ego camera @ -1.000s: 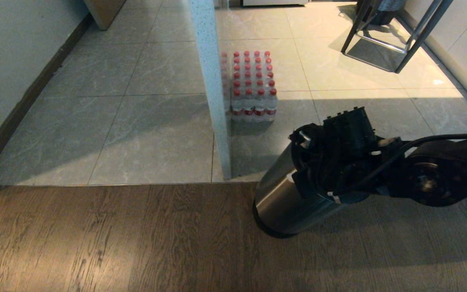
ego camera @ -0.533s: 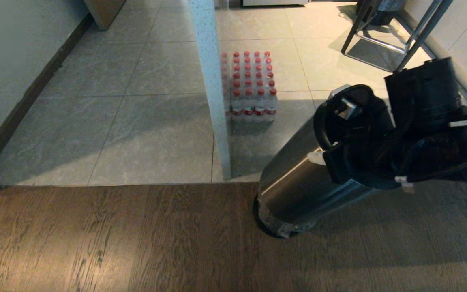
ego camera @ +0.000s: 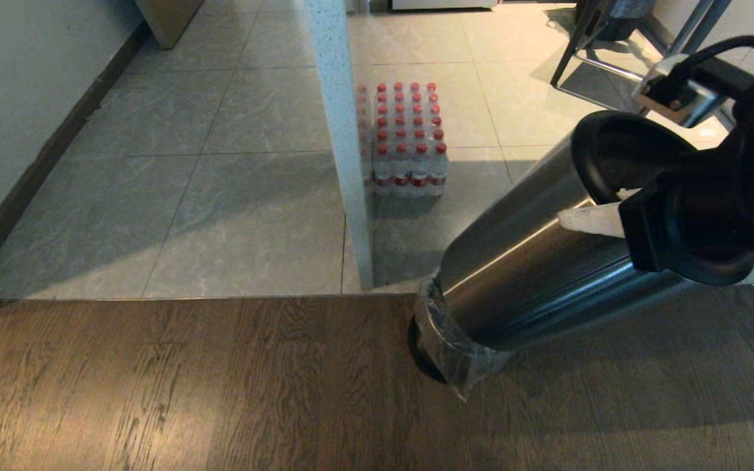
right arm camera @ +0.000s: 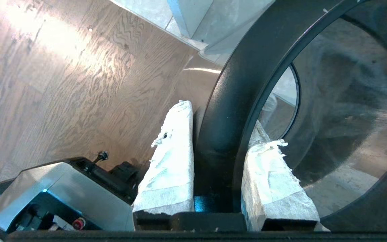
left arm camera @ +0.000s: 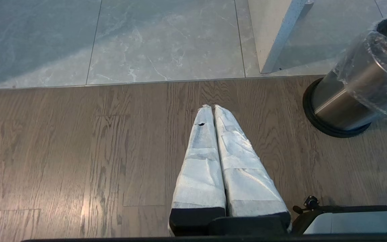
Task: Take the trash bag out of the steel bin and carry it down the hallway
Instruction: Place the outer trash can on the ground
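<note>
The thin, clear, crinkly plastic trash bag [ego camera: 450, 356] is draped over the top rim of the small round brushed-steel bin [ego camera: 534, 281], on the brown wood-plank floor [ego camera: 187, 386] just near of the tile edge, right of centre. I judge it light, limp and slippery, easy to tear, so it wants gathering by a bunched handful of film, not a pinch on one layer. Whether scraps lie in it I cannot tell.

The bin stands upright; its lifted-off steel cover is tilted hard. The cover's long axis runs up and to the right, with the wide black rim ring [ego camera: 619, 140] lifted and its mouth facing the far right. Through that mouth my right wrist view shows the cover's bare, shiny inside wall.

My right hand [right arm camera: 220, 148] is pinching the rim ring itself, one white-wrapped finger outside and one inside the mouth; it grips the cover, not the bag. My left hand [left arm camera: 213, 114] hangs over bare planks to the left, fingers pressed together and holding nothing.

Farther off stand the speckled white post [ego camera: 344, 144], the shrink-wrapped pack of red-capped bottles [ego camera: 404, 140] on the grey marbled tiles [ego camera: 187, 196], and a black metal stool frame [ego camera: 612, 72] at the far right.
</note>
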You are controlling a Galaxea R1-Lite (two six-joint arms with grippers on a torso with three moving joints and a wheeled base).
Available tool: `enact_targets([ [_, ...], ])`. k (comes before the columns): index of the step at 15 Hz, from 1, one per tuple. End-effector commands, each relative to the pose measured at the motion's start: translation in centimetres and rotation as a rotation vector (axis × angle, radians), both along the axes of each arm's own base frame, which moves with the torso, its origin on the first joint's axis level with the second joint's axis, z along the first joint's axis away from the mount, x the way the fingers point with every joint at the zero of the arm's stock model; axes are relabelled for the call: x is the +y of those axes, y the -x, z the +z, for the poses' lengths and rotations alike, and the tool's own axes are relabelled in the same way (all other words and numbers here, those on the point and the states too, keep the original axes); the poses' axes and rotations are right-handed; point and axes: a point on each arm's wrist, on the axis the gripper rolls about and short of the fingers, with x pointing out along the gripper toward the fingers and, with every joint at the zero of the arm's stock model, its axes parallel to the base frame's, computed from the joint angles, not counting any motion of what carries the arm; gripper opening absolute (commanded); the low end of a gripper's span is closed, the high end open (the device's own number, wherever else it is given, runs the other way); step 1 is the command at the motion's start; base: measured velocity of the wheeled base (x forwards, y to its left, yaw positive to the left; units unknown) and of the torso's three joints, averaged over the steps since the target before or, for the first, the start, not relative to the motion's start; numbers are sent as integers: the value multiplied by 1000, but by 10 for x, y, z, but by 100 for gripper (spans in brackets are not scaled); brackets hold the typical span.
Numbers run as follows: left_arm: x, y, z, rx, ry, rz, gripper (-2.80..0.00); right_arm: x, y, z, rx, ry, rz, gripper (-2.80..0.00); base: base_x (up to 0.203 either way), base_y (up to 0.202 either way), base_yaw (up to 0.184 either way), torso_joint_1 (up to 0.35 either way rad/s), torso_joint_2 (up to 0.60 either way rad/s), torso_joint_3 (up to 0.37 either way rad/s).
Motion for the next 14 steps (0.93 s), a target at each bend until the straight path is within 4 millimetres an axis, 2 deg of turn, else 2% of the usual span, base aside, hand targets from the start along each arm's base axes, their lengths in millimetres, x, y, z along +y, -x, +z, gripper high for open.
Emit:
enact_targets([
  [1, 0, 0, 0, 0, 0, 0, -280, -13, 18, 15, -53, -33, -7, -280, 0, 0, 0, 0, 0, 0],
  [4, 0, 0, 0, 0, 0, 0, -280, -25, 21, 19, -67, -38, -63, -280, 0, 0, 0, 0, 0, 0],
  [6, 0, 0, 0, 0, 0, 0, -280, -48, 8, 18, -64, -31, -204, -280, 0, 0, 0, 0, 0, 0],
  [10, 0, 0, 0, 0, 0, 0, -280, -113, -34, -2, 23, -26, -581, -280, 0, 0, 0, 0, 0, 0],
  [14, 0, 0, 0, 0, 0, 0, -280, -162, -94, -54, 224, -92, -820, -280, 0, 0, 0, 0, 0, 0],
])
